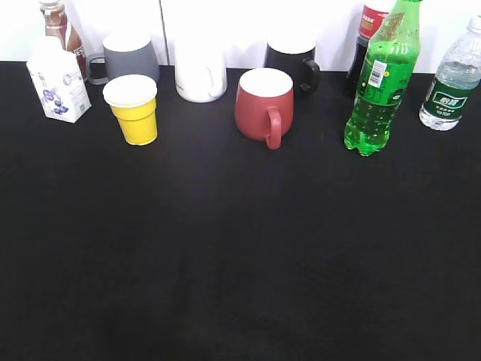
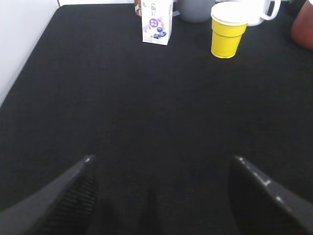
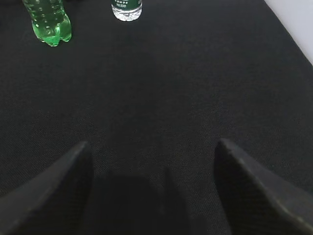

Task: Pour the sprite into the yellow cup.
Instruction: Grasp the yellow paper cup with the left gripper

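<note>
The sprite [image 1: 379, 83], a tall bright-green bottle, stands upright at the back right of the black table; its base shows at the top left of the right wrist view [image 3: 49, 22]. The yellow cup [image 1: 133, 110] with a white rim stands upright at the back left; it also shows in the left wrist view [image 2: 226, 32]. My left gripper [image 2: 161, 161] is open and empty over bare cloth, well short of the cup. My right gripper [image 3: 152, 147] is open and empty, well short of the bottle. Neither gripper shows in the exterior view.
A red mug [image 1: 264, 105] stands between cup and sprite. Behind are a grey mug [image 1: 128, 56], a white mug [image 1: 201, 71], a black mug [image 1: 293, 60], a cola bottle [image 1: 367, 37] and a clear water bottle [image 1: 452, 79]. A small milk carton [image 1: 58, 83] stands far left.
</note>
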You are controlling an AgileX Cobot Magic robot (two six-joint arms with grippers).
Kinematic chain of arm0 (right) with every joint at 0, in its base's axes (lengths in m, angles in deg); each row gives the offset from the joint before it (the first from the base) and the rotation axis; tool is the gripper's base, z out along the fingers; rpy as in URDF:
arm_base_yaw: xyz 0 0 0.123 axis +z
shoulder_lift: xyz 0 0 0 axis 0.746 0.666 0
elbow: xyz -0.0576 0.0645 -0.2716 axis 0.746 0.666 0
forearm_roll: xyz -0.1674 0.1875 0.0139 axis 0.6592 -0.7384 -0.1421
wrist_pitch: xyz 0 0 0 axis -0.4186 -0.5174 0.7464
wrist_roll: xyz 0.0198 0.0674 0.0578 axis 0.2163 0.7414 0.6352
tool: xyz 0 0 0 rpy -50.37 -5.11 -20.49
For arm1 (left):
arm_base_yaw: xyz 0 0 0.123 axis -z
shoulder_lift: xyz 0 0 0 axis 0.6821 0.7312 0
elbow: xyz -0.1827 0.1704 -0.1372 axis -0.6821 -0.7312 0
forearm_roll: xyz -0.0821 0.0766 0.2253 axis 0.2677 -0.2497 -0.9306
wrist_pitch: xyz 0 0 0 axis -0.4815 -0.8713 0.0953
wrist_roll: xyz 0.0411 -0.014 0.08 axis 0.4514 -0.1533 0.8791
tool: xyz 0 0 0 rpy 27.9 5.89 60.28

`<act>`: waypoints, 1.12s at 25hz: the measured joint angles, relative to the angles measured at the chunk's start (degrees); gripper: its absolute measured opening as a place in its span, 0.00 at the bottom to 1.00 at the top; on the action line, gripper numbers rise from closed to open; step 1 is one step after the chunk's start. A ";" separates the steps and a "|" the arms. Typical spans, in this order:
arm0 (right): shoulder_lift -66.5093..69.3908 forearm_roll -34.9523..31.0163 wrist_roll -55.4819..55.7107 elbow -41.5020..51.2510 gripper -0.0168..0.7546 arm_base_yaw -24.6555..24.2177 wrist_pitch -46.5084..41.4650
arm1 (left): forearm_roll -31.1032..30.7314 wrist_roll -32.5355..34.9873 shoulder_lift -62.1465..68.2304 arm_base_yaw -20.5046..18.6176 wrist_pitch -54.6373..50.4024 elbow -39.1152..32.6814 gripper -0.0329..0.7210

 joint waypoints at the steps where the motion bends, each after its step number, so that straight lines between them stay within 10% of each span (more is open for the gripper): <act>1: 0.00 0.00 0.00 0.00 0.78 0.00 0.00 | 0.00 0.00 0.00 0.00 0.00 0.00 0.87; 11: 0.00 0.00 0.00 0.00 0.78 0.00 0.00 | 0.23 0.00 0.00 0.00 2.37 1.03 0.80; 22: 0.00 -0.05 0.00 0.00 0.78 0.00 0.00 | 2.15 -0.21 28.06 0.28 77.14 -18.39 0.77; 28: 0.00 -0.05 0.00 0.00 0.78 0.00 0.00 | -6.39 -1.87 63.91 12.25 102.28 -17.13 0.75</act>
